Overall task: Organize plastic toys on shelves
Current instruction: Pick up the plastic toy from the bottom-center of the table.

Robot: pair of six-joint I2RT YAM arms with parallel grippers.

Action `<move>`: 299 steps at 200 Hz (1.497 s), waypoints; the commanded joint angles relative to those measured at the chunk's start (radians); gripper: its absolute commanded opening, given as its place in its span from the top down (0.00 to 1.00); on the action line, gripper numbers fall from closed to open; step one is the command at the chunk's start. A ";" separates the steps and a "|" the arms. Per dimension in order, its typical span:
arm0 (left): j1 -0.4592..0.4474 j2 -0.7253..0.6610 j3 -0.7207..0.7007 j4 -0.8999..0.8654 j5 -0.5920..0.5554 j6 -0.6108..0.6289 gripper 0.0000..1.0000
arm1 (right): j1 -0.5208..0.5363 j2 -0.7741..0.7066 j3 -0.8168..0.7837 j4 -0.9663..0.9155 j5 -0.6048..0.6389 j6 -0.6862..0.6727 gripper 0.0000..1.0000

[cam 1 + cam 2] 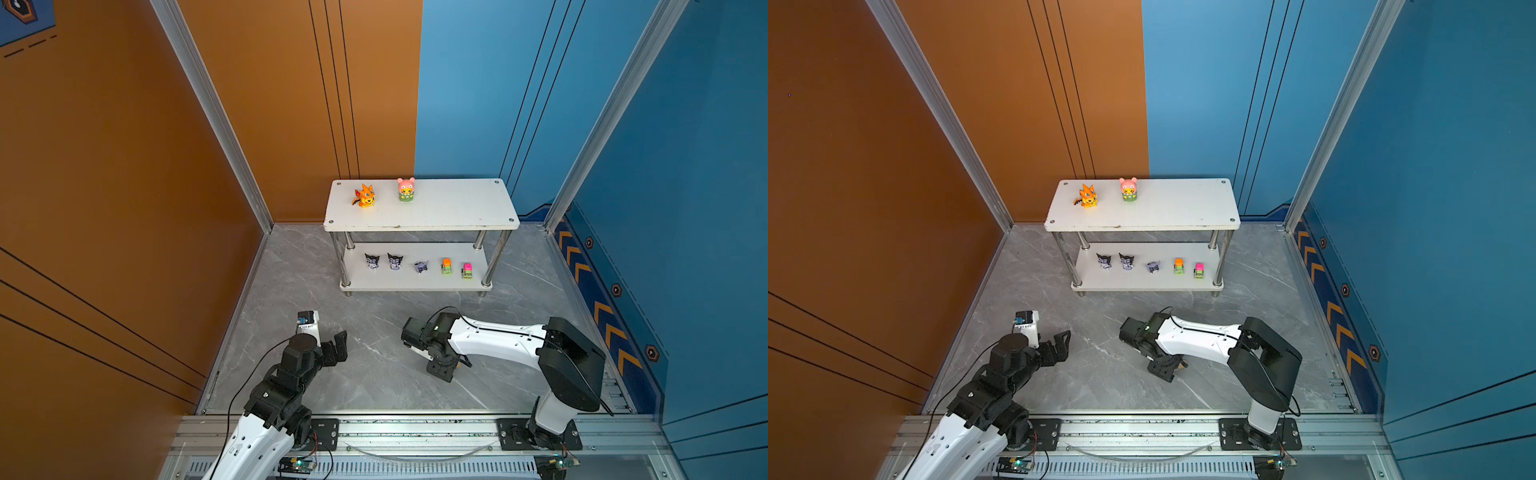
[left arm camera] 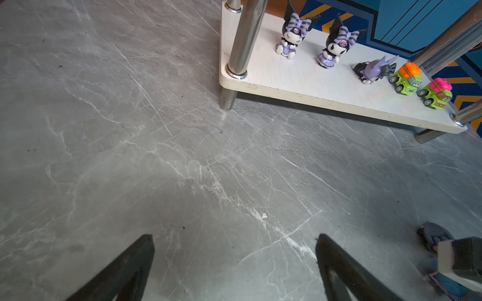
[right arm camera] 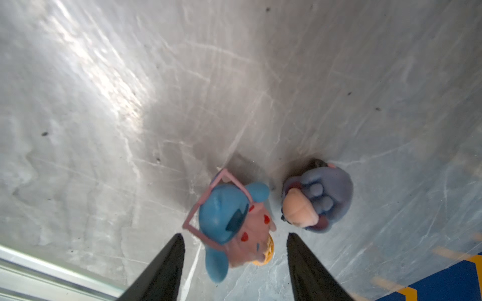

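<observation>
The shelves (image 1: 457, 203) stand at the back. An orange dragon (image 1: 365, 196) and a pink-yellow figurine (image 1: 406, 189) sit on the top board. On the lower board (image 2: 300, 83) are two upright black-purple horned toys (image 2: 293, 34) (image 2: 336, 44), a third one lying down (image 2: 373, 69), and two green cars (image 2: 407, 77) (image 2: 437, 93). My right gripper (image 3: 235, 234) points down at the floor, open. A blue toy (image 3: 224, 213) lies tipped between its fingertips, with a grey donkey (image 3: 320, 198) just beside. My left gripper (image 2: 234, 237) hangs wide open over bare floor, holding nothing.
The grey marble floor (image 1: 374, 374) is walled in orange on the left and blue on the right. A metal rail (image 1: 415, 428) carrying both arm bases runs along the front edge. The right half of the top board is bare.
</observation>
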 commanded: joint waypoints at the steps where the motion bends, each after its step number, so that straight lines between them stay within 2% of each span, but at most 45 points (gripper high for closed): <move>1: 0.013 0.003 -0.008 0.027 0.026 0.017 0.02 | -0.007 0.022 0.025 -0.003 0.021 -0.024 0.38; 53: 0.013 -0.007 -0.010 0.024 0.023 0.015 0.02 | -0.008 0.054 0.017 0.008 0.012 -0.034 0.49; 109: 0.013 0.006 -0.008 0.027 0.025 0.017 0.02 | 0.002 0.083 0.036 0.015 0.010 -0.040 0.51; 139: 0.013 0.003 -0.009 0.027 0.025 0.017 0.02 | 0.006 0.095 0.048 0.015 0.009 -0.040 0.62; 157: 0.013 0.002 -0.009 0.027 0.026 0.017 0.02 | 0.006 0.088 0.048 0.013 0.003 -0.037 0.66; 196: 0.013 0.004 -0.010 0.028 0.029 0.018 0.02 | -0.041 -0.078 0.025 0.058 -0.163 -0.032 0.66; 236: 0.013 0.009 -0.006 0.031 0.044 0.021 0.02 | -0.181 -0.338 -0.006 0.146 -0.430 -0.031 0.69; 251: 0.013 0.008 -0.012 0.056 0.096 0.018 0.02 | -0.211 -0.404 -0.013 0.160 -0.503 -0.044 0.69; 268: 0.013 0.015 -0.034 0.158 0.224 -0.035 0.02 | -0.233 -0.471 -0.030 0.201 -0.583 -0.047 0.69; 285: 0.013 0.057 -0.076 0.408 0.390 -0.156 0.02 | -0.256 -0.527 -0.061 0.267 -0.670 -0.034 0.69; 299: 0.009 0.138 -0.074 0.597 0.505 -0.257 0.02 | -0.260 -0.569 -0.098 0.336 -0.693 -0.022 0.69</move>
